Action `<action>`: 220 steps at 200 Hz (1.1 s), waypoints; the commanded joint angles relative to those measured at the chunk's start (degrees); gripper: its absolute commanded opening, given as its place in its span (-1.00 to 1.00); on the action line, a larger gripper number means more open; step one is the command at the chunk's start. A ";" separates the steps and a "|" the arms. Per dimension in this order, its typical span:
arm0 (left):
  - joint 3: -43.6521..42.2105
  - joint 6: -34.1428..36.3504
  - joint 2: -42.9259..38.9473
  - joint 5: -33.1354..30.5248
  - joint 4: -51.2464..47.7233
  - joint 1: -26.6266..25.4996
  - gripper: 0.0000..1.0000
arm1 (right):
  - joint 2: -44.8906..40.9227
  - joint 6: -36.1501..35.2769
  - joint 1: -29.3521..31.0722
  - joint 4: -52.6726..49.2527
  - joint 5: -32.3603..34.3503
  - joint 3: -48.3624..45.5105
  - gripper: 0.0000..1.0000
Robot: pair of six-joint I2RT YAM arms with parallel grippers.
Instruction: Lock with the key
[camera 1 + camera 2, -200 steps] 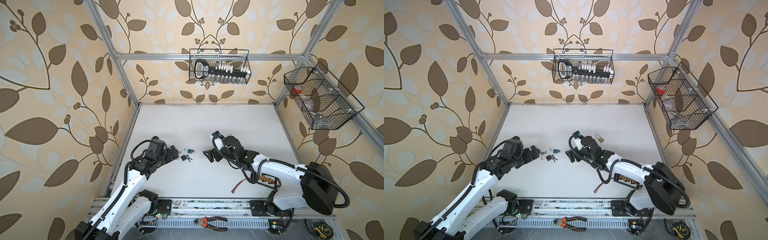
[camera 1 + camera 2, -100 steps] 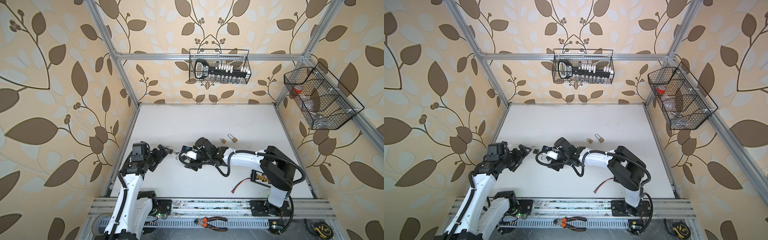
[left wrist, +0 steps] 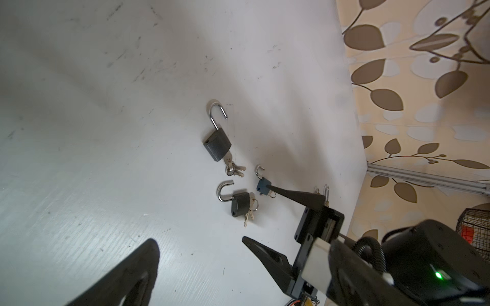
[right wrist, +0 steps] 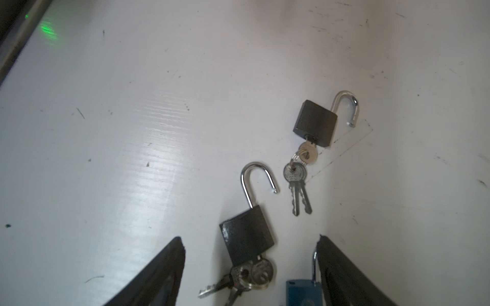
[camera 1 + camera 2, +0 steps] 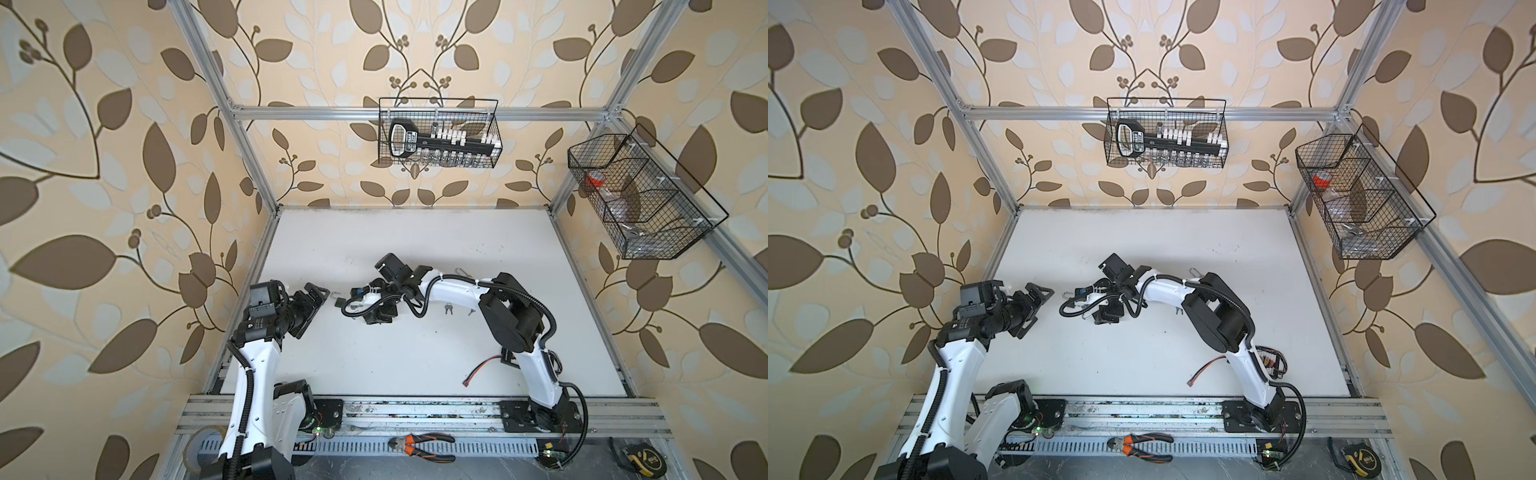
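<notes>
- Jaws of the right gripper [image 4: 249, 237] are wide apart with nothing held. Its fingers [image 4: 164, 275] stand on either side of the near black padlock [image 4: 246, 243] without touching it.
- That near black padlock lies flat on the white table [image 4: 106, 132] with its shackle swung open. Its key bunch [image 4: 249, 276] touches the base end of the body.
- Just beside the near black padlock, at the key-bunch end, sits a small blue padlock [image 4: 302, 292], shackle open as well. In the left wrist view one fingertip of the right gripper rests against its body.
- Near the near black padlock, past its shackle end, lies a far black padlock [image 4: 315, 123], also unlatched. A key is seated in its keyhole, and two spare keys [image 4: 299, 190] on the same ring are fanned out on the table.
- On the side of the near black padlock away from the right arm, the left gripper [image 5: 320, 307] faces it with jaws spread fully and empty. It is near the padlock but not touching it.
- Well apart from the near black padlock, beyond the right arm's forearm, a loose key pair [image 5: 449, 308] lies on the table.
- Farther from the near black padlock, off the table on the front rail, lie orange-handled pliers [image 5: 419, 446].
- Well apart from the near black padlock, above the table's back edge, a wire basket [image 5: 457, 99] hangs on the frame.
</notes>
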 commanded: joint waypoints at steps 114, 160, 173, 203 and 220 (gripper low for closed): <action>4.06 3.33 -0.71 1.79 -2.75 0.54 0.98 | 10.35 -6.83 0.60 -15.29 0.69 12.58 0.38; 4.50 3.62 -0.72 1.80 -3.19 0.52 0.98 | 11.14 -6.83 1.04 -15.60 0.60 12.78 0.22; 4.50 3.59 -0.72 1.84 -3.24 0.52 0.98 | 11.21 -6.90 1.14 -15.60 0.69 12.73 0.16; 4.67 3.60 -0.92 1.97 -3.28 0.52 0.98 | 10.93 -6.91 1.20 -15.68 1.25 11.75 0.00; 4.73 3.67 -0.97 1.97 -3.37 0.53 0.98 | 10.39 -7.01 1.14 -15.60 1.75 11.37 -0.11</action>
